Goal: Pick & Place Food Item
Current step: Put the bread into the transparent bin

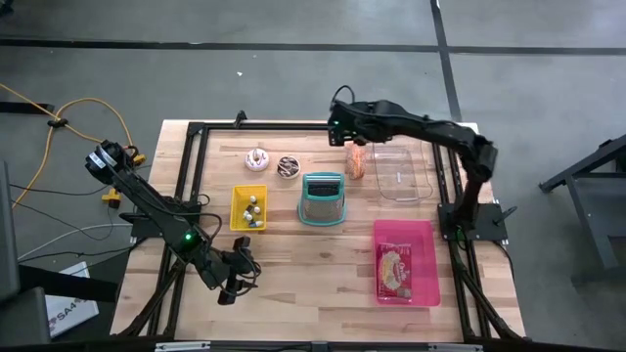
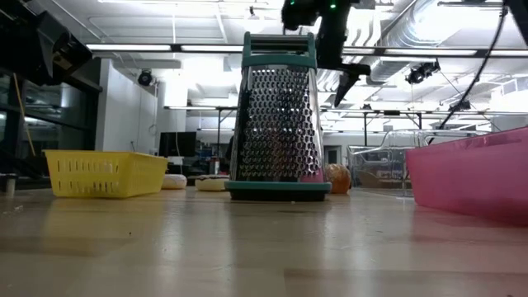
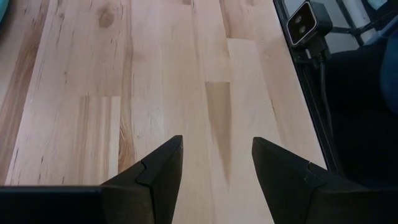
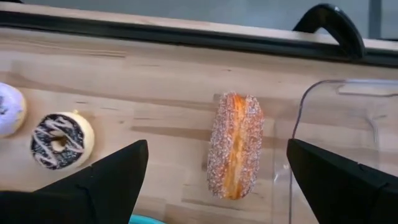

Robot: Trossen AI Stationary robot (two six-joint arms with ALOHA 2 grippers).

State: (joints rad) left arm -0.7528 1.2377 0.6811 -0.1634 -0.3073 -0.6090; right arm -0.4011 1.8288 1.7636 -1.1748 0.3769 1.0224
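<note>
At the near edge of the wooden desk (image 1: 313,274), the left pincer (image 1: 235,284) rests low over bare boards, its two dark fingers (image 3: 155,180) parted with nothing between them. Toward the right front lies a pink tray (image 1: 427,235) holding a printed packet (image 1: 395,272). Farther in, near the middle, a teal-framed box grater (image 1: 322,198) stands upright, with a yellow basket (image 1: 248,207) to its left containing a few small items. Beyond those sit a chocolate-iced doughnut (image 1: 288,167) and a pale-frosted one (image 1: 257,157). At the far side, the right pincer (image 1: 344,135) hovers with its jaws spread wide above a sugared, elongated pastry (image 4: 236,144), which lies flat on the desk just beside a clear plastic container (image 1: 402,173), ungripped.
</note>
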